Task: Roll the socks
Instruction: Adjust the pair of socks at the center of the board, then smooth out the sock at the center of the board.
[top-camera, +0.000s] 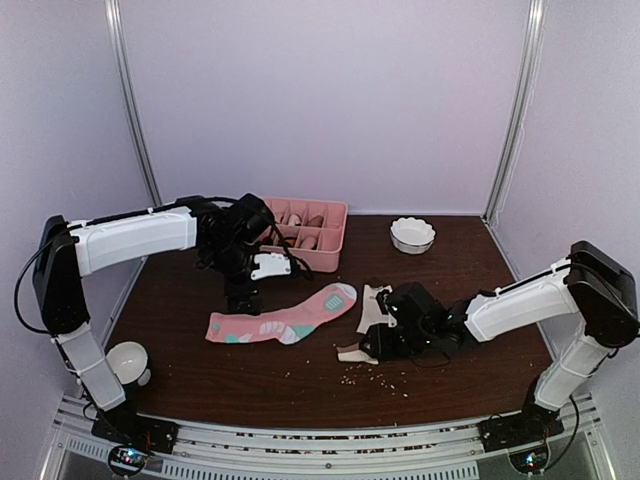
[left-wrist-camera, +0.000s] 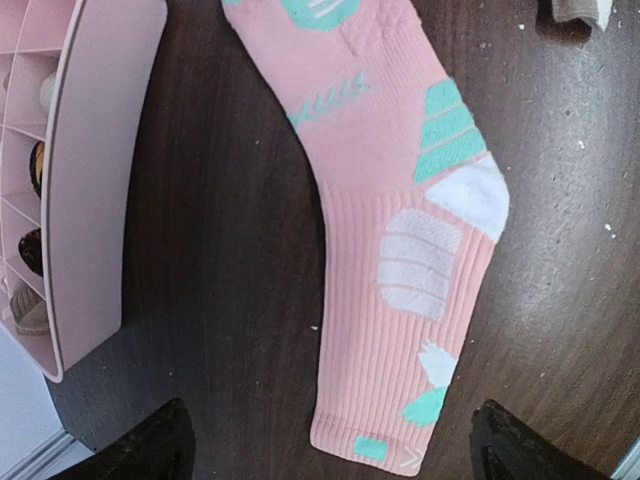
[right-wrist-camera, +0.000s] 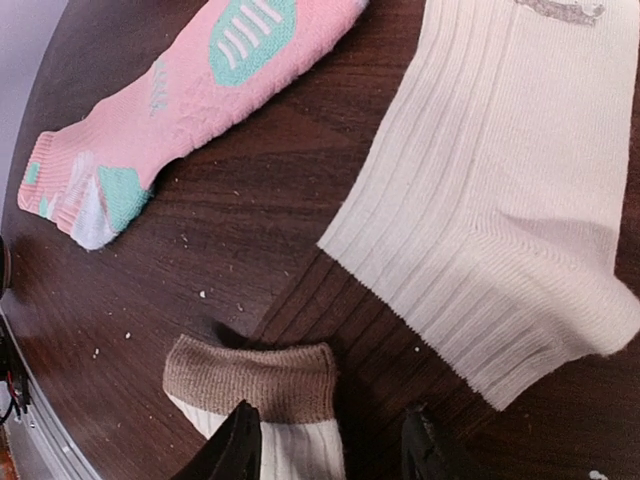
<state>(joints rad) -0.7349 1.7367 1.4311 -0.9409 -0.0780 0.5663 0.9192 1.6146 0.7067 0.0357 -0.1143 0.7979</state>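
The pink sock (top-camera: 285, 322) with teal and white patches lies flat on the dark table, toe to the right. My left gripper (top-camera: 244, 298) hovers above its cuff end, open and empty; in the left wrist view the cuff (left-wrist-camera: 385, 440) lies between the two spread fingertips (left-wrist-camera: 160, 445). The cream sock (top-camera: 373, 300) lies to the right of the pink one. In the right wrist view its ribbed body (right-wrist-camera: 510, 200) is spread flat and its brown end (right-wrist-camera: 265, 380) is curled back near my right gripper (right-wrist-camera: 330, 450), which is half open and closing, with the left fingertip (right-wrist-camera: 235, 445) over that end.
A pink divided tray (top-camera: 305, 232) stands at the back, also in the left wrist view (left-wrist-camera: 90, 200). A white bowl (top-camera: 412, 235) sits at the back right. A white cup (top-camera: 130, 362) stands by the left arm's base. Crumbs (top-camera: 375, 378) are scattered near the front.
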